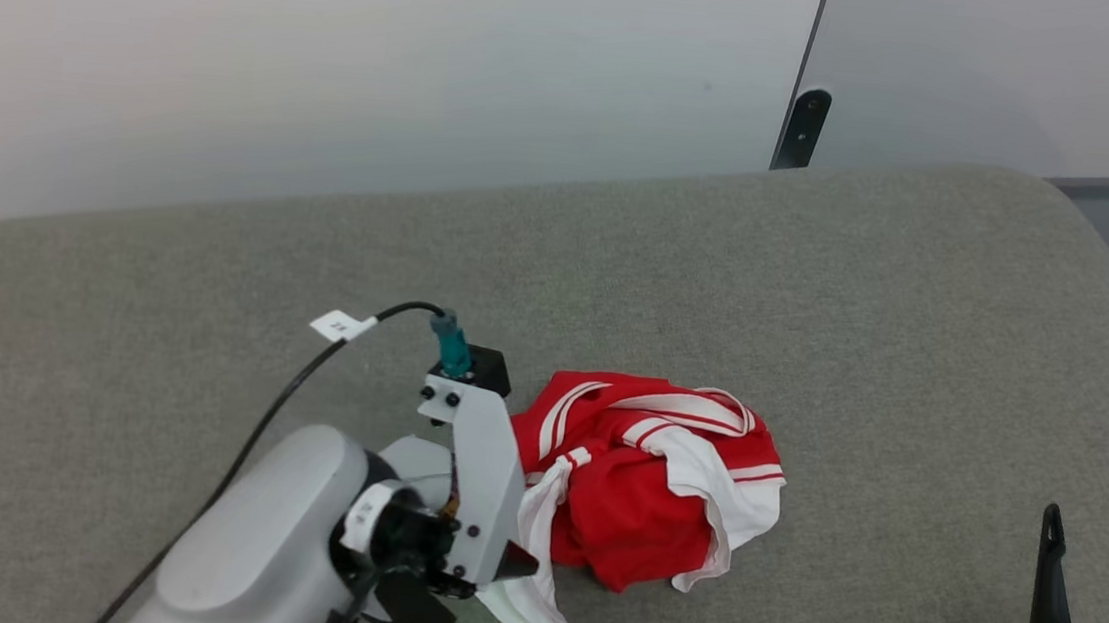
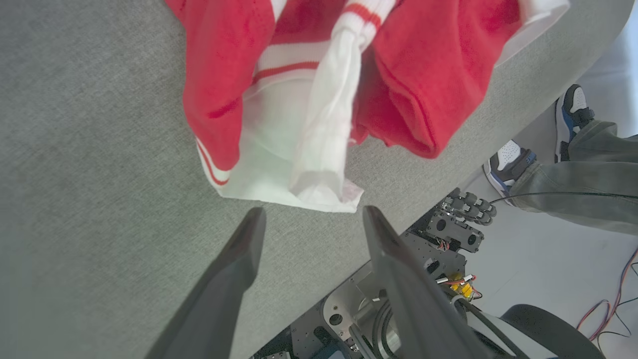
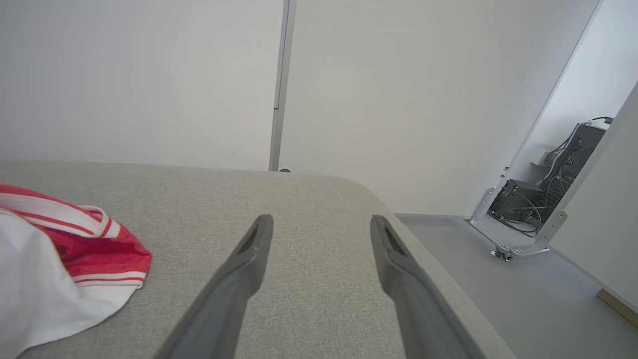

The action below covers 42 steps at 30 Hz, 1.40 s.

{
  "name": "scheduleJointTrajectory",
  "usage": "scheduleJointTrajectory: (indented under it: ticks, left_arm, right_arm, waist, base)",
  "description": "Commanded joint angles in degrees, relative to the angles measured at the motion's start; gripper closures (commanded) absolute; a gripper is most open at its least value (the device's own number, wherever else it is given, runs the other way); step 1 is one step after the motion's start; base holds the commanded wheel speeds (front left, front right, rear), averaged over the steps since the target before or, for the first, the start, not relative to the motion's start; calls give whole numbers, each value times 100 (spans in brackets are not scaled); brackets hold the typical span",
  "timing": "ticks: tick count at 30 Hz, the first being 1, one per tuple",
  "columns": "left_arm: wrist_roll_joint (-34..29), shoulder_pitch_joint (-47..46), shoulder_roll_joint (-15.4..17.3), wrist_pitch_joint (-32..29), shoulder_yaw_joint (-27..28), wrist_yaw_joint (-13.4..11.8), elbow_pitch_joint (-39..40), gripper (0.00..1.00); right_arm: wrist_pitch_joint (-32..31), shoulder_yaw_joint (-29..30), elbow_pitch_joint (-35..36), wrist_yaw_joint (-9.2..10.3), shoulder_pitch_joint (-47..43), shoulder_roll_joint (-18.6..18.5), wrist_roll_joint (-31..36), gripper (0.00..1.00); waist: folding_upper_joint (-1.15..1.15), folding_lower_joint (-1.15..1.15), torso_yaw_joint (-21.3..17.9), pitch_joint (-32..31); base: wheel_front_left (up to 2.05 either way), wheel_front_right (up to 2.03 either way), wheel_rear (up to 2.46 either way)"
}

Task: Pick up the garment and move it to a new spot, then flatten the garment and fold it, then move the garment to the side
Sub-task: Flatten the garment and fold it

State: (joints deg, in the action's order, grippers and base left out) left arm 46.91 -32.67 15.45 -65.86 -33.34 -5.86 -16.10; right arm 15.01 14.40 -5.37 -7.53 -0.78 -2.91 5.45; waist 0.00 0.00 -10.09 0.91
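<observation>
Grey fabric surface (image 1: 816, 304) bears the crumpled red, white-sleeved garment (image 1: 645, 485); left gripper (image 2: 313, 212), jaws spread, faces its white edge, seemingly to grasp; right gripper (image 3: 321, 219) idles, spread.

A robotics lab, shown by bare white partition walls (image 3: 398, 99) and a cable-strewn dark electronics box (image 3: 521, 204) at mid-right.

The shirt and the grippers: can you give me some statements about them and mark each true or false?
1. The shirt lies crumpled on the grey surface. True.
2. The left gripper is clamped on the shirt. False: its jaws stand open, gripping nothing.
3. The right gripper is open, apart from the shirt. True.
4. The shirt is blue. False: it is red and white.
</observation>
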Motion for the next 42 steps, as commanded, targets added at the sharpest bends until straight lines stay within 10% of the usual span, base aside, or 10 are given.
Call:
scheduleJointTrajectory:
  ticks: [1, 14, 17, 18, 21, 32, 42]
  left_arm:
    - [-7, -68, -33, 23, -11, -8, -54, 0]
    - [-16, -528, -346, 480, 80, 85, -1457, 3]
    - [-5, -467, -337, 397, 41, 70, -1828, 29]
    - [-38, -464, -329, 378, 10, 54, -1926, 60]
    - [-15, -417, -356, 326, -38, 63, -2214, 100]
    - [134, -592, -365, -30, -36, 75, -2664, 100]
    - [55, -1112, 267, -493, 22, 165, -1922, 100]
  right_arm:
    - [25, -15, -4, 8, 62, 4, -5, 0]
    - [25, -430, -46, 8, 540, 4, -220, 0]
    - [25, -409, -43, 8, 587, 4, -285, 0]
    - [25, -390, -41, 8, 598, 4, -304, 0]
    - [25, -377, -44, 8, 599, 5, -345, 0]
    - [25, -342, -85, 8, 450, 4, -238, 0]
    - [25, -205, -3, 8, 280, 4, 12, 0]
  waist:
    - [0, 0, -4, 48]
    - [0, 0, -448, 626]
    - [0, 0, -580, 708]
    - [0, 0, -615, 729]
    - [0, 0, -684, 756]
    - [0, 0, -616, 553]
    - [0, 0, -127, 174]
  base:
    - [0, 0, 0]
    - [0, 0, 0]
    - [0, 0, 0]
    - [0, 0, 0]
    - [0, 0, 0]
    - [0, 0, 0]
    - [0, 0, 0]
